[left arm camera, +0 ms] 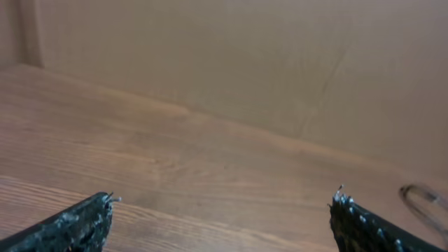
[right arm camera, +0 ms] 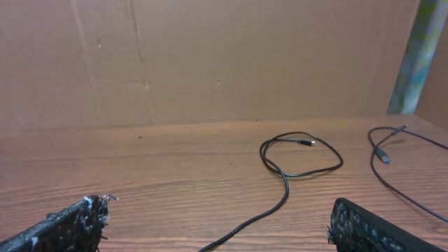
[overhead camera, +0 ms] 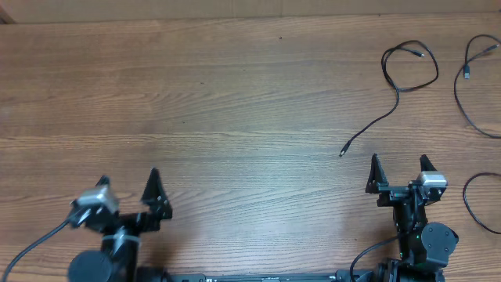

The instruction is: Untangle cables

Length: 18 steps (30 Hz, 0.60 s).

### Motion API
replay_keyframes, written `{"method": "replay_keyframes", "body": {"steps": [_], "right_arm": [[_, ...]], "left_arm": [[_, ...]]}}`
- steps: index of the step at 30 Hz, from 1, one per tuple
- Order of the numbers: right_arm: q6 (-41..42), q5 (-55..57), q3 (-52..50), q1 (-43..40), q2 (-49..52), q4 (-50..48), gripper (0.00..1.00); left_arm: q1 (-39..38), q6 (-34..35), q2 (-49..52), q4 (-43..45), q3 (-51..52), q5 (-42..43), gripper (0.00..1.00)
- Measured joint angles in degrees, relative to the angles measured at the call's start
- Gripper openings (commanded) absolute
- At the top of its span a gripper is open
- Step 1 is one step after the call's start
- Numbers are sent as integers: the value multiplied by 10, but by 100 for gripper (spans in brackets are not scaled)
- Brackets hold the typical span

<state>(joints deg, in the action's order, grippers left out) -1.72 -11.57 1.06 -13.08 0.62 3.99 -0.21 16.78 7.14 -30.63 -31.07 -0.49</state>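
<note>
Cables [overhead camera: 396,88] sit at the right side of the overhead frame, three thin black cords lying apart from one another on the wooden table [overhead camera: 235,102]. The looped cable [right arm camera: 286,189] is at the upper right: it curls into one loose ring, crosses over itself, and sends a single tail down and left to a small plug tip that rests on bare wood. In my right wrist view a small silver plug tip lies inside that ring.

The second cable [overhead camera: 466,74] runs along the far right edge with a small plug end pointing down, and part of it leaves the frame. In the right wrist view its plug [right arm camera: 384,157] lies just right of the ring, not touching it. The third cable [overhead camera: 465,197] shows only as an arc at the lower right edge.

My right gripper [overhead camera: 399,168] is at the lower right, jaws spread wide with nothing between them, just right of the tail's plug tip. My left gripper [overhead camera: 127,188] is at the lower left, likewise wide and empty, well apart from every cord.

A blurred, possibly clear object [left arm camera: 423,199] shows at the right edge of the left wrist view; I can't identify it.
</note>
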Motion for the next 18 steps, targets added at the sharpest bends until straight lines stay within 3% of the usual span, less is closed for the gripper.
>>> {"method": "replay_keyframes", "body": {"steps": [3, 6, 13, 18], "right_arm": [[0, 0, 0, 0, 0, 0, 100], [0, 0, 0, 0, 0, 0, 100], [0, 0, 0, 0, 0, 0, 100], [0, 0, 0, 0, 0, 0, 100]], "left_arm": [[3, -21, -20, 121, 113, 15, 99], [3, -31, -49, 177, 197, 22, 100], [4, -39, -63, 223, 274, 3, 100], [4, -94, -63, 251, 298, 12, 100]]}}
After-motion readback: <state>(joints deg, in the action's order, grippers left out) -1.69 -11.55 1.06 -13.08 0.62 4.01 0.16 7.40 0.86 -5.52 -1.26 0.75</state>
